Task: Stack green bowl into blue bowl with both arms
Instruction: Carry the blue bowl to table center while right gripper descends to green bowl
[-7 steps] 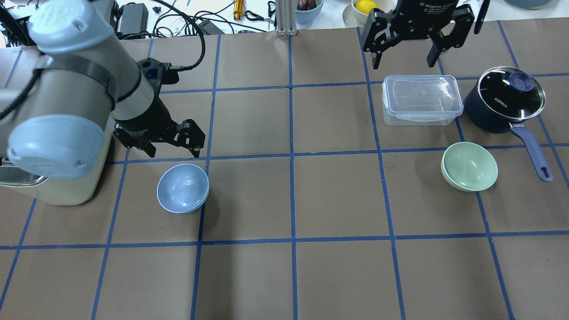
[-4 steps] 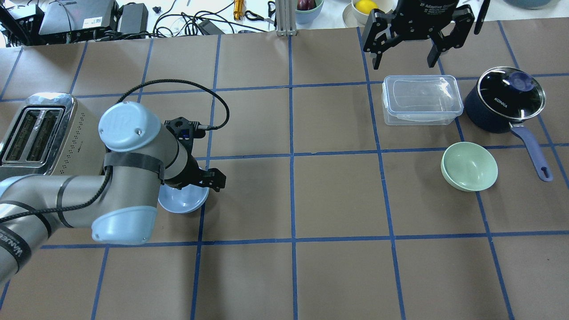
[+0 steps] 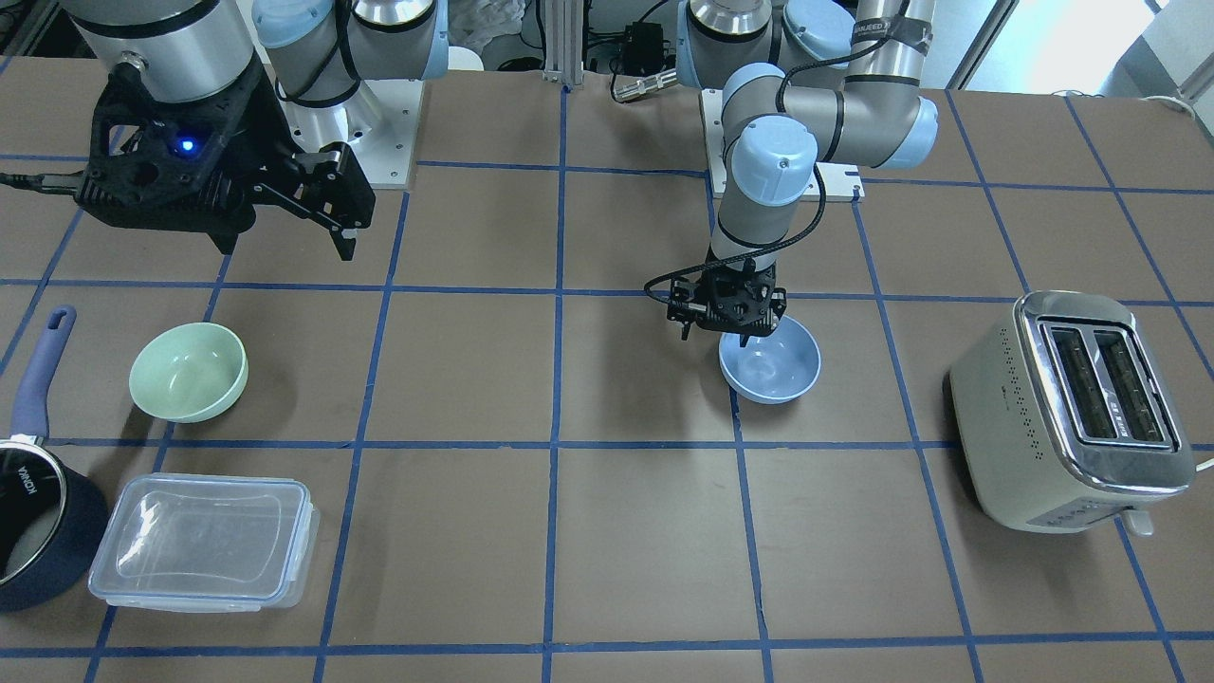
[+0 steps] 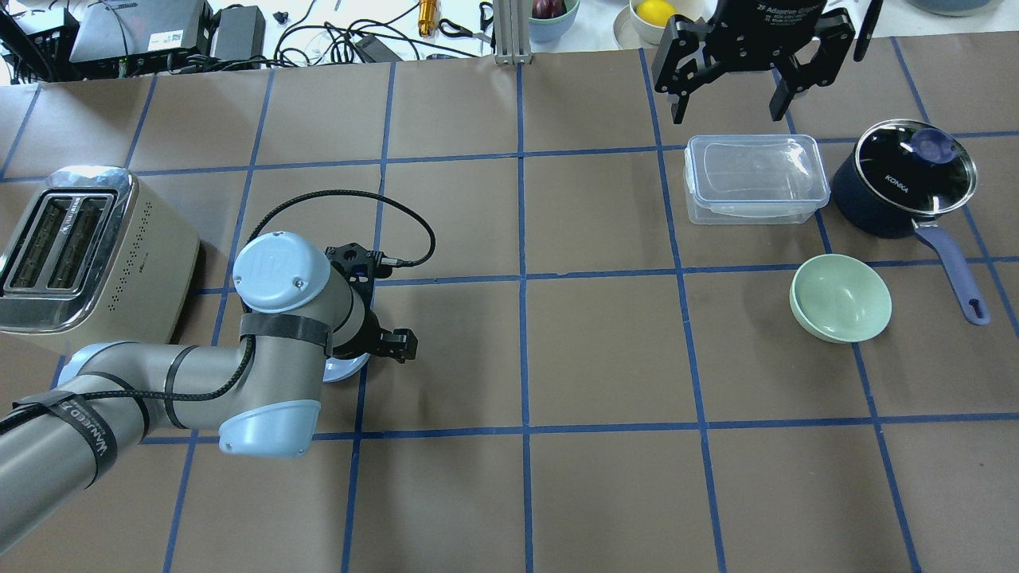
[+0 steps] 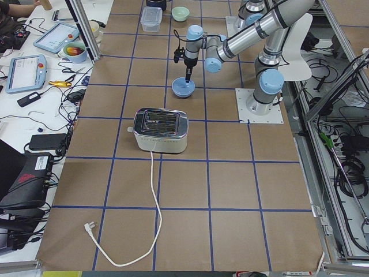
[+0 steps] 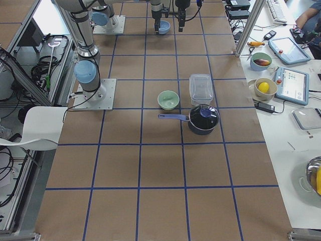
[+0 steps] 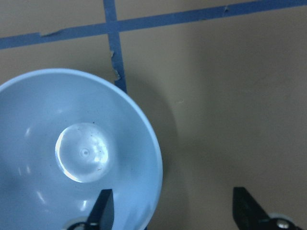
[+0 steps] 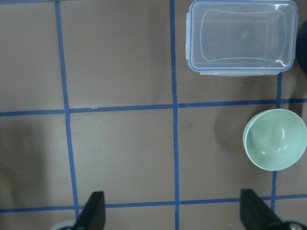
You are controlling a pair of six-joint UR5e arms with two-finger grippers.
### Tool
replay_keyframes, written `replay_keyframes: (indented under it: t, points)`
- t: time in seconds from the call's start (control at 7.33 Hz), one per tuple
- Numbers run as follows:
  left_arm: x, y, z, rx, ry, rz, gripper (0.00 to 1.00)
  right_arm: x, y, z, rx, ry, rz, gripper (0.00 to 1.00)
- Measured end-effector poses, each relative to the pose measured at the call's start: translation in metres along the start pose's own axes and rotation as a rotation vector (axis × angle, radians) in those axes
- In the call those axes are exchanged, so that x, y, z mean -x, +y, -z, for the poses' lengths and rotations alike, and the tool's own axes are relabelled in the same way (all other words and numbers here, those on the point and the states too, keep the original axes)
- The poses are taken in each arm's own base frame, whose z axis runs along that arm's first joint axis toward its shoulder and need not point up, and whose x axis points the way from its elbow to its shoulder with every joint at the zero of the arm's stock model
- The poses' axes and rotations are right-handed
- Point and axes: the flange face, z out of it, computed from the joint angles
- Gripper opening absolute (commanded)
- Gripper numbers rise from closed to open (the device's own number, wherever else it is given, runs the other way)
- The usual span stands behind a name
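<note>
Front-facing view: the left gripper (image 3: 726, 318) is low at the frame's centre, over the upper-left rim of the blue bowl (image 3: 773, 365). The right gripper (image 3: 285, 237) hangs high at upper left. The green bowl (image 3: 190, 372) stands upright on the table (image 3: 616, 531) at middle left, lower in the frame than that gripper and apart from it.

Overhead view: the left wrist covers most of the blue bowl (image 4: 346, 368), so only a sliver of rim shows. At top right the right gripper (image 4: 726, 107) has its fingers spread with nothing between them. The green bowl (image 4: 841, 298) lies lower right of it, past the clear container (image 4: 752, 179) and near the saucepan (image 4: 899, 187).

Left side view: the blue bowl (image 5: 184, 88) sits under the left gripper in the upper middle, with the green bowl (image 5: 180, 12) at the top edge. The jaws are too small to judge.

Right side view: the green bowl (image 6: 168, 100) is mid-frame and the blue bowl (image 6: 163, 26) is at the top.

Left wrist view: the bowl fills the lower left. One of the fingers (image 7: 103, 208) is inside its wall and the other is outside over the table. The rim lies between them and they are spread, not clamped.

Right wrist view: the fingers are wide apart at the bottom edge over bare table. The green bowl (image 8: 274, 139) is at middle right, well clear.
</note>
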Motion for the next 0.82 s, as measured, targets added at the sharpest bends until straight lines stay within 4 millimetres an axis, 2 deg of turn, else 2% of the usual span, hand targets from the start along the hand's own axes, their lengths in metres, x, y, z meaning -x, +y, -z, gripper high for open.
replay_keyframes:
  t: [0.14,0.55,0.68,0.82]
  points:
    - [-0.001,-0.001,-0.004,0.004,-0.006,0.007,0.00,-0.001,0.000,0.000,0.001,0.000,-0.001,1.00]
    - [-0.004,-0.012,0.001,-0.022,0.000,0.058,0.00,-0.002,0.000,-0.001,0.004,0.000,-0.002,1.00]
    - [-0.015,-0.026,0.012,-0.052,0.016,0.102,0.00,-0.002,0.000,-0.001,0.006,0.001,-0.002,1.00]
    - [-0.036,-0.048,0.025,-0.068,0.043,0.156,0.00,-0.003,-0.001,-0.002,0.008,0.002,0.008,1.00]
